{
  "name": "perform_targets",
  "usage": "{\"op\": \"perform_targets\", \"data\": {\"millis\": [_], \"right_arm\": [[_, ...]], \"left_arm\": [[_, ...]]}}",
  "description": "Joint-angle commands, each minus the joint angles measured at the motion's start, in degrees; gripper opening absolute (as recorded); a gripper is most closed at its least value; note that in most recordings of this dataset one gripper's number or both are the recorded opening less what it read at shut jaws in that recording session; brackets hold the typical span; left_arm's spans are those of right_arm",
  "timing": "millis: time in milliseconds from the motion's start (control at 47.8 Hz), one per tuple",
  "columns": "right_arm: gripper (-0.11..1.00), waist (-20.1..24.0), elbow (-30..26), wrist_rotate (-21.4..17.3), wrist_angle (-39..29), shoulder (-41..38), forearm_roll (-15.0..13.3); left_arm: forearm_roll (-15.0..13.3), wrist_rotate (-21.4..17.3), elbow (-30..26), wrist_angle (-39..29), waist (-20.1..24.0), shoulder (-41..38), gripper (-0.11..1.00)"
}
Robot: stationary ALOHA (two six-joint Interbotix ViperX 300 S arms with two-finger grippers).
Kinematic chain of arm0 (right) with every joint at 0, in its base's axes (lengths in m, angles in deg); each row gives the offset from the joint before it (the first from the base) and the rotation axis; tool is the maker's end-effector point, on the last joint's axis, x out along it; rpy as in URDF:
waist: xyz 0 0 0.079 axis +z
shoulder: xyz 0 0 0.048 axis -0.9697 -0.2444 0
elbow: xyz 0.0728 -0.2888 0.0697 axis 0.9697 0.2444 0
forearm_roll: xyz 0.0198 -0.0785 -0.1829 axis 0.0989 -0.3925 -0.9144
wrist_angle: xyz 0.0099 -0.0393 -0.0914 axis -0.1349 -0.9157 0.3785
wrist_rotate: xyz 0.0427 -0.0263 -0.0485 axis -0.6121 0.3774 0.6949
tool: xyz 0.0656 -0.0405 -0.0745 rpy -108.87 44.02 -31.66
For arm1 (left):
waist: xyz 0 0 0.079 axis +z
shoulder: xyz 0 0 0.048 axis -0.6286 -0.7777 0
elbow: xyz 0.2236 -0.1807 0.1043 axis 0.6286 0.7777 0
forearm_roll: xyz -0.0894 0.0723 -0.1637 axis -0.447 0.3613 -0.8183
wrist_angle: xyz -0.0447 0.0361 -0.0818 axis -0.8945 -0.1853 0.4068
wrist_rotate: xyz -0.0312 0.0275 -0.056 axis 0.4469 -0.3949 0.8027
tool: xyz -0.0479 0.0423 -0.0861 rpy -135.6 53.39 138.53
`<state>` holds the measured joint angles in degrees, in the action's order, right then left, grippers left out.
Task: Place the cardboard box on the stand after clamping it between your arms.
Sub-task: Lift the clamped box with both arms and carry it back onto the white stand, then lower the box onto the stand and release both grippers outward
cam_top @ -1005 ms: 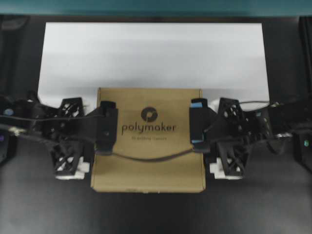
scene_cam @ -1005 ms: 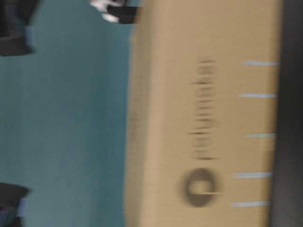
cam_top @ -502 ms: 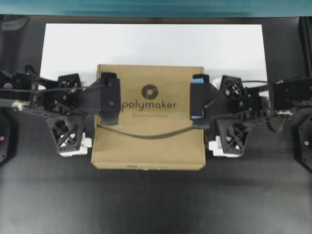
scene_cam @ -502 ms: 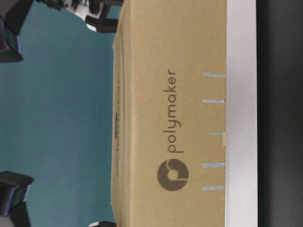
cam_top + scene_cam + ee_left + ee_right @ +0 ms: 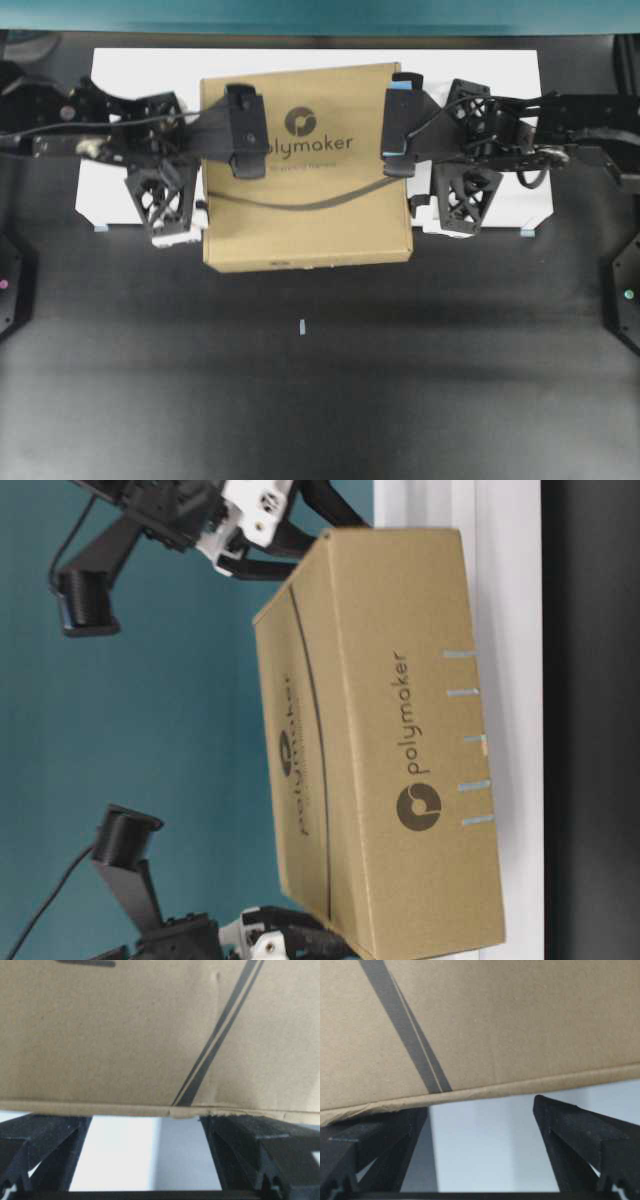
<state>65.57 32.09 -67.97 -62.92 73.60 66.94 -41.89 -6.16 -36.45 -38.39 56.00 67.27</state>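
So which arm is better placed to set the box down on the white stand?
Neither alone: the left claw and right claw press opposite sides of the box, which hangs partly over the stand, so both probably must lower together.

a dark matte table [image 5: 300,400] carries the scene. on it stands the long white stand [image 5: 480,75] on small light-blue feet, its bare ends showing behind and outside the black gripper fingers [image 5: 245,130]. a tiny pale mark [image 5: 302,326] lies on the tabletop, well nearer than the fingers.
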Motion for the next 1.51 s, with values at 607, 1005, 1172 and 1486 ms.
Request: {"op": "perform_targets", "data": {"millis": [607,1005,1172,1486], "right_arm": [[0.84,-4.7,-1.3,5.1,14.9,-5.4,0.9],[0.84,-9.1,-0.7,7.1,14.9,-5.1,0.9],[0.84,-8.9,0.5,6.9,14.8,-4.2,0.9],[0.84,-9.5,5.0,6.5,11.1,0.8,0.9]], "left_arm": [[-0.5,-3.3,-5.2,10.5,5.0,-2.6,0.81],[-0.4,-3.3,-2.5,11.4,7.1,-2.7,0.81],[-0.5,-3.3,-0.7,11.3,8.2,-1.4,0.81],[-0.4,-3.3,3.9,9.8,10.5,3.8,0.81]]}}
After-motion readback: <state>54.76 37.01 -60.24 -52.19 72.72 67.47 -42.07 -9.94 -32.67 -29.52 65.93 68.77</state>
